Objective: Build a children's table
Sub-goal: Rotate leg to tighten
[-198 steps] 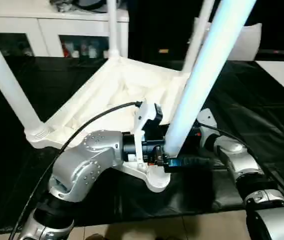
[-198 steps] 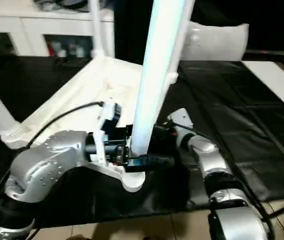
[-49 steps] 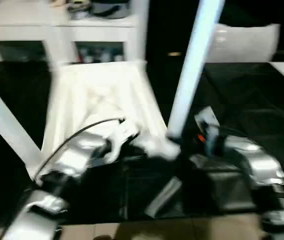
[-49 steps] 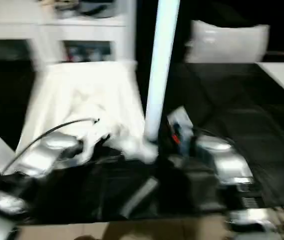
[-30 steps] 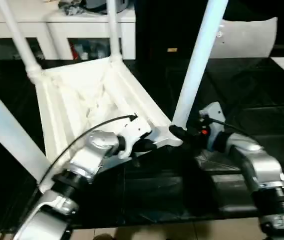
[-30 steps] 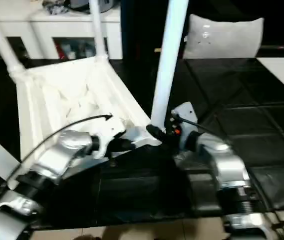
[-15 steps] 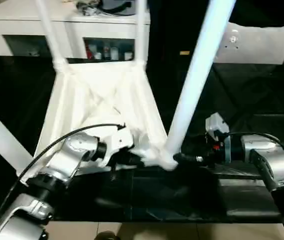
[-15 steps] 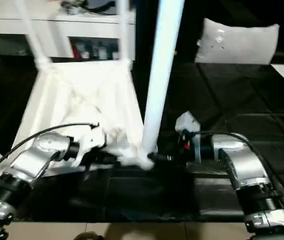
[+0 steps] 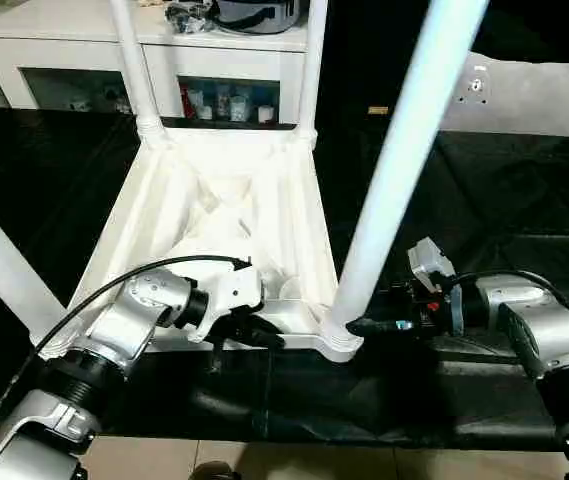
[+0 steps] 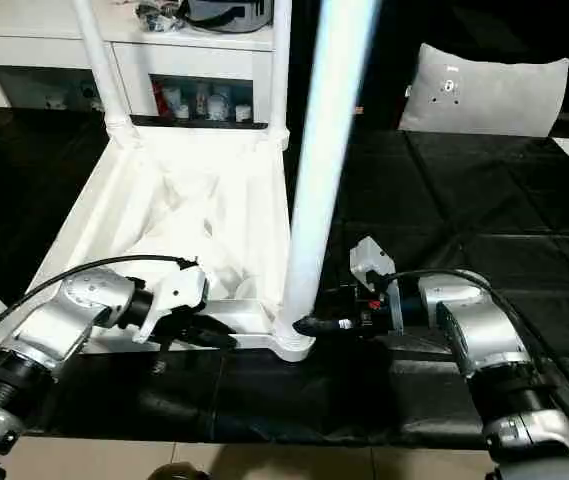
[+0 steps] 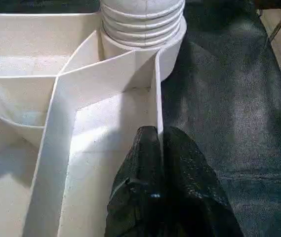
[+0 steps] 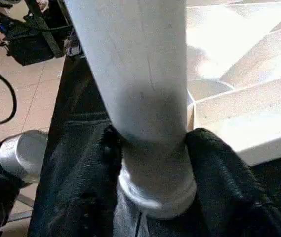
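The top lies underside up on the black counter, its ribbed bracing facing us. Legs stand in the corner sockets: two at the far corners, one at the near left, and the near-right leg, which rises steeply from its socket and leans slightly toward our right.

Right pincer: its two fingers straddle the base of the near-right leg just above the socket, touching it on both sides, so we log it as clamped on the leg. In the head view this pincer reaches in level from the right of the corner.

Left pincer: its fingers are pressed together on the thin upright wall of the top's near edge, just beside the same socket. We log it as clamped on the rim, holding the top steady.

Key relation: the leg's long axis runs nearly vertical, at right angles to the right pincer's approach, and the socket sits directly below the grip. The right arm is the one on the leg; the left arm is on the rim, to the left of the corner.

Judgement: the leg's ridged collar appears close to seated. Any final seating would act along the leg's axis, downward into the socket, with the left pincer resisting the top's shift.

Risk: the lean could bind the collar in the socket.
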Controlling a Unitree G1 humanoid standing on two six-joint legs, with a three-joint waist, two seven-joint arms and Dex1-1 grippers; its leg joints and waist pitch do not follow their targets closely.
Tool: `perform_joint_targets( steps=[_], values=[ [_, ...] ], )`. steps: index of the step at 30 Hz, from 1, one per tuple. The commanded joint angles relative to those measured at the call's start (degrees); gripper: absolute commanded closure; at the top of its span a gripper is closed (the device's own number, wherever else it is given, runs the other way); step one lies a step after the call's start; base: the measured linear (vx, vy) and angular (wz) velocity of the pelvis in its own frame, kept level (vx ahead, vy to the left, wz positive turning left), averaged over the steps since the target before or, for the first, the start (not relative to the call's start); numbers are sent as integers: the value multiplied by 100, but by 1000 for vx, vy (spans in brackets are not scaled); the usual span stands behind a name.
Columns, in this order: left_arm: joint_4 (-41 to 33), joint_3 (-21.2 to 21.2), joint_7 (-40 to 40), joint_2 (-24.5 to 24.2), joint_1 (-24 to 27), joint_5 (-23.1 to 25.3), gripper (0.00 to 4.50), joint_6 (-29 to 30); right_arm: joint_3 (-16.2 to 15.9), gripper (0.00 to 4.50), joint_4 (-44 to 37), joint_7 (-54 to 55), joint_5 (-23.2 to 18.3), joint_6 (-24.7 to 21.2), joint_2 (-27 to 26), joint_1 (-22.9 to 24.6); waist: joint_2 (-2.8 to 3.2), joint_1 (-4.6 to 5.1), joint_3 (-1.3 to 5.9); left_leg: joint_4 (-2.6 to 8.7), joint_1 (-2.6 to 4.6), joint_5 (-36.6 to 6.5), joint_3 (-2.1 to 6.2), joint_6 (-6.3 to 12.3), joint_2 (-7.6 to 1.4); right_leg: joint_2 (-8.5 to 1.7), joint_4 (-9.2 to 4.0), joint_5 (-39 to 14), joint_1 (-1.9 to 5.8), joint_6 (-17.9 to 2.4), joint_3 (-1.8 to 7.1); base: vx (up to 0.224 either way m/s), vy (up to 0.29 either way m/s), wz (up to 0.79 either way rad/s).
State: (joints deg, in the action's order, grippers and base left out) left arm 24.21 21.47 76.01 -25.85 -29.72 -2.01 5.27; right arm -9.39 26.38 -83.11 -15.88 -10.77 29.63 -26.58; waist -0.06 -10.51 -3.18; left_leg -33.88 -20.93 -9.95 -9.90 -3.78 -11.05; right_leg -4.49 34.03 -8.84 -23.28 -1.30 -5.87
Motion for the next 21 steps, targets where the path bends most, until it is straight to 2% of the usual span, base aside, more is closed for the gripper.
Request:
perform_joint_targets(
  steps=[1,3,7,8,9,10,11,12,13,15,17,18,19,21],
  values=[
    [-131,71,158,140,-117,-96,450,-110,-71,271,220,-116,7,107,-114,-25,-80,35,386,384,75,-1412,55,242,-245,-486,-486,-2606,273,-739,294,0,0,0],
    [-109,57,73,155,-120,-71,450,-88,-54,281,368,-187,-16,156,-156,-12,-79,54,387,387,73,-1452,65,224,-249,-485,-500,-2736,274,-694,283,0,0,0],
    [-27,-81,-404,333,-159,-35,450,186,73,311,456,-190,-182,205,-295,97,-73,83,385,385,93,-1545,67,229,-259,-475,-502,-2709,257,-741,279,0,0,0],
    [-73,-97,-495,378,-163,-33,450,286,115,316,414,-58,-198,223,-358,163,6,71,381,391,95,-1600,81,215,-260,-481,-501,-2721,254,-761,277,0,0,0],
    [-205,-156,-636,503,-142,-115,450,510,172,328,487,197,-184,409,-543,264,-24,86,374,398,102,-1684,76,188,-263,-486,-530,-2780,254,-735,275,0,0,0],
    [-205,-156,-636,503,-142,-115,450,510,172,340,487,197,-184,409,-543,264,-32,97,365,398,110,-1742,78,170,-256,-489,-539,-2842,248,-729,272,0,0,0],
    [-285,-192,-660,569,-118,-199,450,611,175,349,604,348,-139,485,-647,293,-44,127,363,406,99,-1805,93,159,-240,-497,-552,-3003,274,-682,248,0,0,0],
    [-343,-206,-670,616,-92,-245,450,653,175,353,739,480,-66,655,-726,305,-46,157,352,404,102,-1868,101,140,-226,-499,-580,-3189,261,-617,232,0,0,0],
    [-392,-191,-666,630,-59,-248,450,647,171,353,871,584,24,826,-795,311,-49,176,345,400,111,-1914,102,137,-212,-496,-602,-3303,258,-579,221,0,0,0],
    [-426,-150,-669,623,-15,-205,450,601,107,353,1090,883,322,1164,-854,307,-49,280,321,394,141,-2126,118,106,-198,-499,-668,-3665,230,-447,185,0,0,0],
    [-406,-140,-719,617,-12,-152,450,563,121,353,1249,859,351,1118,-876,262,-44,339,307,390,165,-2265,130,116,-183,-493,-712,-3881,238,-363,152,0,0,0],
    [-410,-130,-716,602,-17,-124,450,562,222,328,1356,801,299,1159,-867,212,-47,373,308,386,188,-2318,130,129,-182,-483,-733,-3894,227,-345,140,0,0,0],
    [-407,-128,-720,581,-26,-92,450,546,347,320,1311,788,213,1103,-819,172,-6,379,307,387,204,-2362,136,132,-187,-487,-734,-3876,222,-368,135,0,0,0],
    [-375,-139,-741,548,-44,-39,450,476,470,306,891,620,-1,798,-660,156,-8,419,313,427,195,-2442,150,165,-223,-465,-729,-3626,279,-428,95,0,0,0]
  ],
)
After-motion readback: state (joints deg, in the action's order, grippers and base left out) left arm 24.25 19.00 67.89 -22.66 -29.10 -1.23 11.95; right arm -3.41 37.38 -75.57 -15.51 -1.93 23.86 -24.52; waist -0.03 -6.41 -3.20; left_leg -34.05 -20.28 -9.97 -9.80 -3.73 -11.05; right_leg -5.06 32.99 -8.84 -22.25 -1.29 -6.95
